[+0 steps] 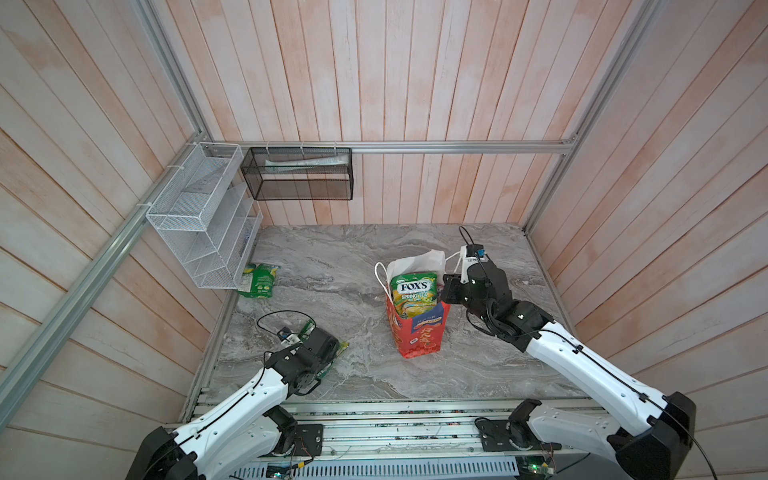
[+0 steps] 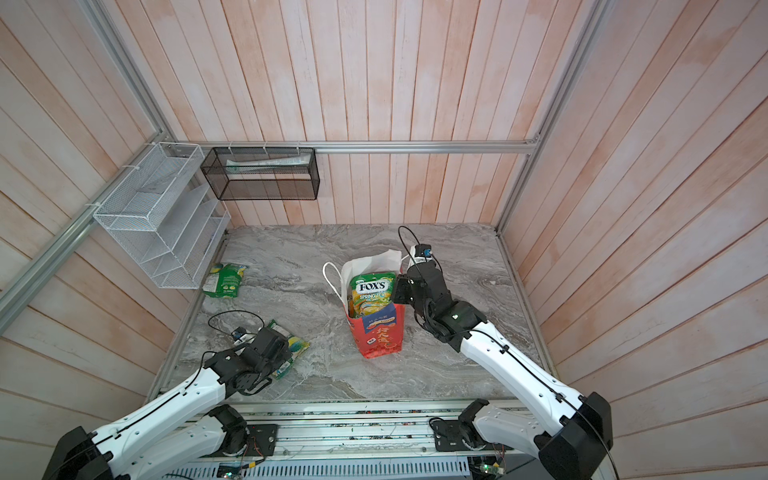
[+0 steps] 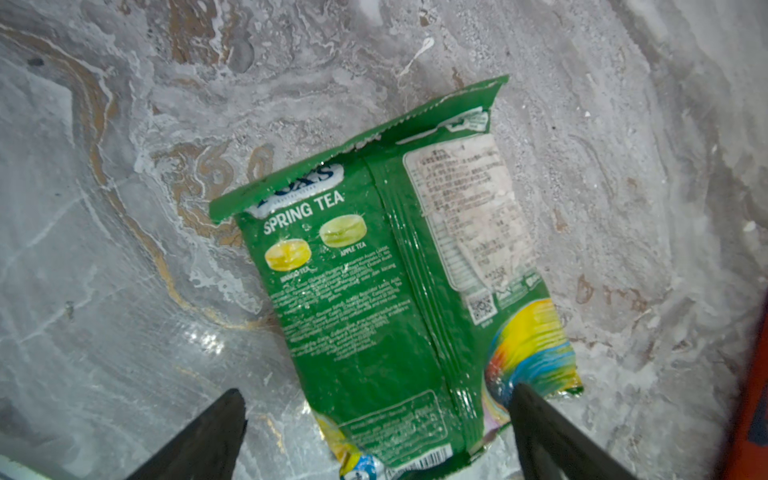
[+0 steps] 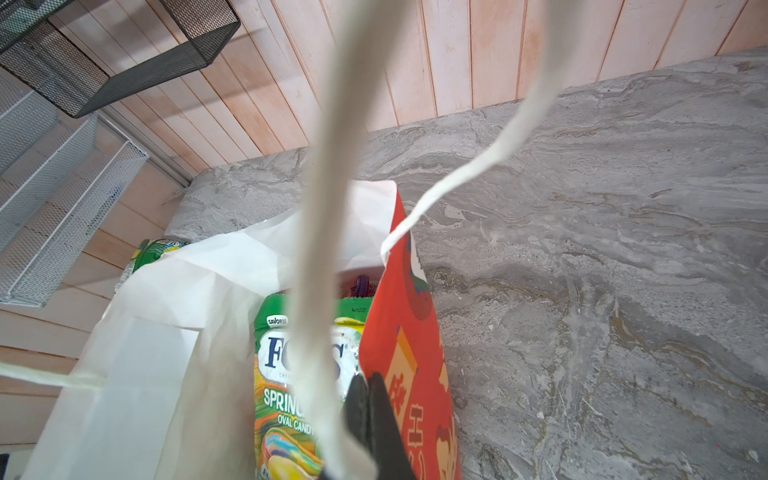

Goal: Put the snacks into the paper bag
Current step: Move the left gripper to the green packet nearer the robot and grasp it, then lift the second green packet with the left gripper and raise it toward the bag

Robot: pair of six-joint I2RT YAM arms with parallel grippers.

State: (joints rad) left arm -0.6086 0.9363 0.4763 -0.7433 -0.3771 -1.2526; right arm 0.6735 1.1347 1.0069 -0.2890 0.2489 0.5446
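**One packet under the left arm, another poking out of the bag**

Nearest me, on the left of the marble table (image 1: 332, 257), the left gripper (image 3: 376, 409) hangs low over a green packet (image 3: 374, 270). The packet lies flat, back side up, printed SPRING TEA. The jaws are spread wide, one to each side of the packet's near end, closed on nothing.

Further in, right of centre, the paper bag (image 1: 419, 336) stands upright with its mouth open. A FOX'S packet (image 1: 415, 293) stands inside, its top half above the rim, and a scrap of purple wrapper (image 4: 361, 286) shows behind it. The right gripper (image 4: 368, 380) sits at the bag's right rim, jaws pressed together. A white cord handle (image 4: 328, 208) drapes across it, and I can't tell whether the jaws nip cord or paper.

At the far left a second green packet (image 1: 259, 280) lies beside the white wire rack (image 1: 199, 216). A black mesh basket (image 1: 297, 174) hangs on the back wall.
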